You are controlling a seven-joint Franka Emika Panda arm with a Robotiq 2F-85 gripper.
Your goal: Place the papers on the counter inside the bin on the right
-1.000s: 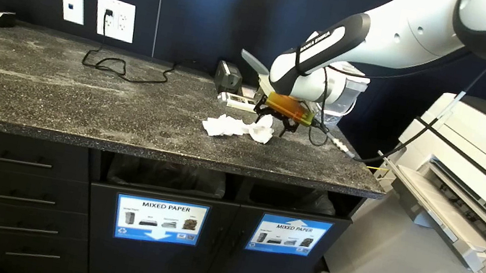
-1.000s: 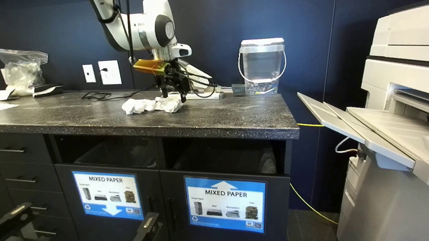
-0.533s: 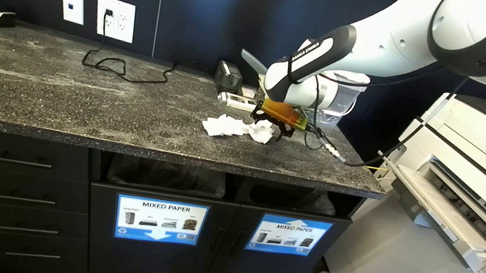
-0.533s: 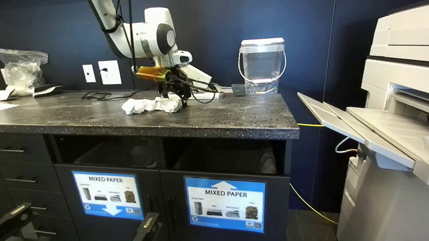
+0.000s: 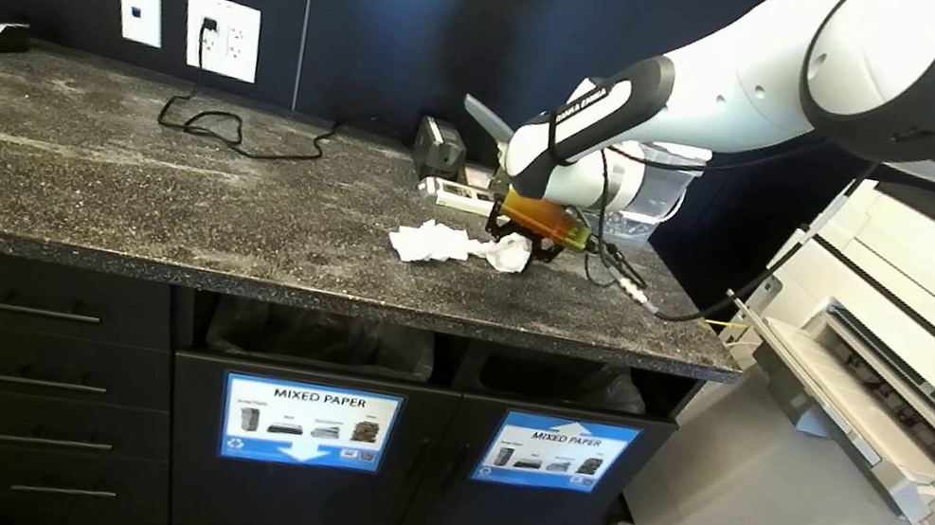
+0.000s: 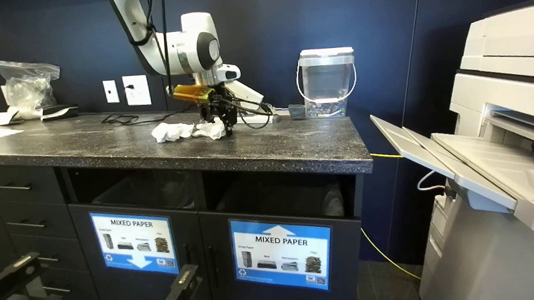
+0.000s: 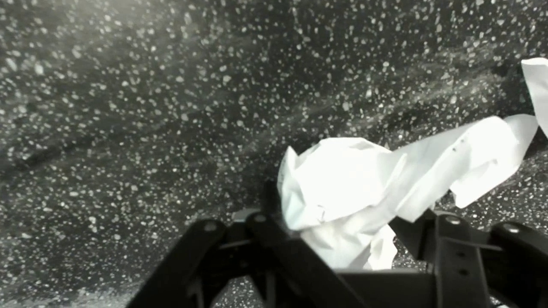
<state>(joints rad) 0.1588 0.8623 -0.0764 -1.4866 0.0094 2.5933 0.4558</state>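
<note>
Partly between fingers [image 7: 456,252], crumpled white paper [image 7: 346,179] on counter [image 7: 128,128]; whether gripped, cannot tell.

The pincer [image 6: 218,126], jaws apart, is straddling the right end of the crumpled white papers [image 6: 173,131] on a dark, speckled tabletop [image 6: 285,139]. Below, a blue-edged MIXED PAPER label [image 6: 282,255] is fronting the right-hand bin [image 6: 278,199].

Pincer [image 7: 344,216] lowered, jaws narrowed around crumpled paper [image 7: 342,177], now shifted.
</note>
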